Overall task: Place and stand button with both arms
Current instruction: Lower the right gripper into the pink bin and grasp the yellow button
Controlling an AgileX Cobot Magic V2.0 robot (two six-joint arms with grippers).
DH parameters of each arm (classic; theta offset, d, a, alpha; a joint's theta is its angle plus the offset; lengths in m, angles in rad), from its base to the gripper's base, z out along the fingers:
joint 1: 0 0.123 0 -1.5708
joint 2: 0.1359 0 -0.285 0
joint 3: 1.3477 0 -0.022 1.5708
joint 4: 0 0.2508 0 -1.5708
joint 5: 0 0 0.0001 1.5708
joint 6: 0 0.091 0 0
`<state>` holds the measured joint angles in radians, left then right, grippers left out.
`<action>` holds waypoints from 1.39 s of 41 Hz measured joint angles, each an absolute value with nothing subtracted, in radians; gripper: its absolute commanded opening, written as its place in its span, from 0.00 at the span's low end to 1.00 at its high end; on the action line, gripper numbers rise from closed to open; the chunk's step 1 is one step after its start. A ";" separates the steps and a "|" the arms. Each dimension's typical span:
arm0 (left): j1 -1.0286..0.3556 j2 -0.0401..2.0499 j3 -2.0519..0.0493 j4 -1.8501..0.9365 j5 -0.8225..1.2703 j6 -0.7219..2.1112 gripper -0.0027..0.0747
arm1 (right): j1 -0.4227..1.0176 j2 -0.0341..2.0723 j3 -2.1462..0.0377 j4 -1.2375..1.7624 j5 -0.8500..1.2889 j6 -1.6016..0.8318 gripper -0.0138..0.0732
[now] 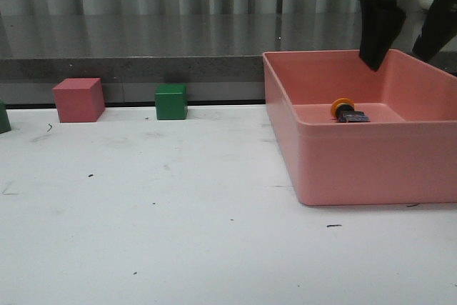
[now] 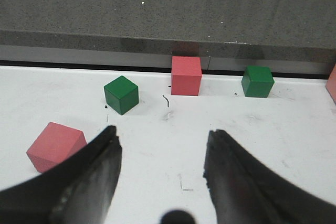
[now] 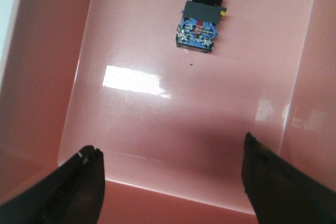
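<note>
The button (image 1: 348,112) lies on its side on the floor of a pink bin (image 1: 371,166) at the right. Its yellow cap and black base with blue marks also show in the right wrist view (image 3: 202,22). My right gripper (image 1: 403,48) hangs open above the bin's far part, well above the button and empty; in its wrist view (image 3: 170,148) the fingers stand wide apart over the bin floor (image 3: 157,114). My left gripper (image 2: 163,137) is open and empty over the white table, out of the front view.
A pink cube (image 1: 78,99) and a green cube (image 1: 171,101) stand at the table's back edge. The left wrist view shows two green cubes (image 2: 122,94) (image 2: 257,81) and two pink cubes (image 2: 186,75) (image 2: 55,146). A grey ledge runs behind.
</note>
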<state>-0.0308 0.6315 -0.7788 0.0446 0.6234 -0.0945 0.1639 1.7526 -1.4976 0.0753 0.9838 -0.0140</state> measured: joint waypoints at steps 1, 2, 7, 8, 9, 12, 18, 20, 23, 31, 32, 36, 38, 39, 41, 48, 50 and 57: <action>-0.031 0.631 -0.779 0.045 0.623 -0.094 0.51 | 0.164 1.780 -1.522 0.073 0.991 -0.009 0.81; -0.031 0.631 -0.779 0.045 0.623 -0.094 0.51 | 0.165 1.800 -1.540 0.068 0.999 0.000 0.81; -0.031 0.631 -0.779 0.045 0.623 -0.094 0.51 | 0.165 1.905 -1.633 0.037 1.015 0.041 0.81; -0.031 0.631 -0.779 0.045 0.623 -0.094 0.51 | 0.165 1.922 -1.648 0.029 1.018 0.053 0.81; -0.031 0.631 -0.779 0.045 0.623 -0.094 0.51 | 0.165 1.945 -1.668 0.023 1.018 0.062 0.81; -0.031 0.631 -0.779 0.045 0.623 -0.094 0.51 | 0.165 2.006 -1.727 0.010 1.022 0.087 0.81; -0.031 0.631 -0.779 0.045 0.623 -0.094 0.51 | 0.165 2.118 -1.842 0.000 1.040 0.117 0.81; -0.031 0.631 -0.779 0.045 0.623 -0.094 0.51 | 0.165 2.150 -1.879 0.000 1.050 0.124 0.81; -0.031 0.631 -0.779 0.045 0.623 -0.094 0.51 | 0.165 2.208 -1.942 0.000 1.070 0.143 0.81; -0.031 0.631 -0.779 0.045 0.623 -0.094 0.51 | 0.165 2.332 -2.073 0.000 1.123 0.163 0.81; -0.031 0.631 -0.779 0.045 0.623 -0.094 0.51 | 0.165 2.343 -2.083 0.000 1.127 0.165 0.81; -0.031 0.631 -0.779 0.045 0.623 -0.094 0.51 | 0.165 2.386 -2.119 0.000 1.149 0.174 0.80; -0.031 0.631 -0.779 0.045 0.623 -0.094 0.51 | 0.165 2.402 -2.129 0.000 1.157 0.179 0.76; -0.031 0.631 -0.779 0.045 0.623 -0.094 0.51 | 0.165 2.404 -2.137 0.000 1.161 0.178 0.72; -0.031 0.631 -0.779 0.045 0.623 -0.094 0.51 | 0.165 2.407 -2.145 0.000 1.172 0.181 0.62; -0.031 0.631 -0.779 0.045 0.623 -0.094 0.51 | 0.165 2.409 -2.160 0.000 1.190 0.186 0.39; -0.031 0.631 -0.779 0.045 0.623 -0.094 0.51 | 0.165 2.409 -2.169 0.000 1.203 0.186 0.39; -0.031 0.632 -0.779 0.045 0.623 -0.094 0.51 | 0.166 2.372 -2.177 0.000 1.224 0.186 0.39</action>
<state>-0.0308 0.6321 -0.7788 0.0446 0.6234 -0.0945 0.1662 2.3716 -2.1774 0.0000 1.2245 0.1856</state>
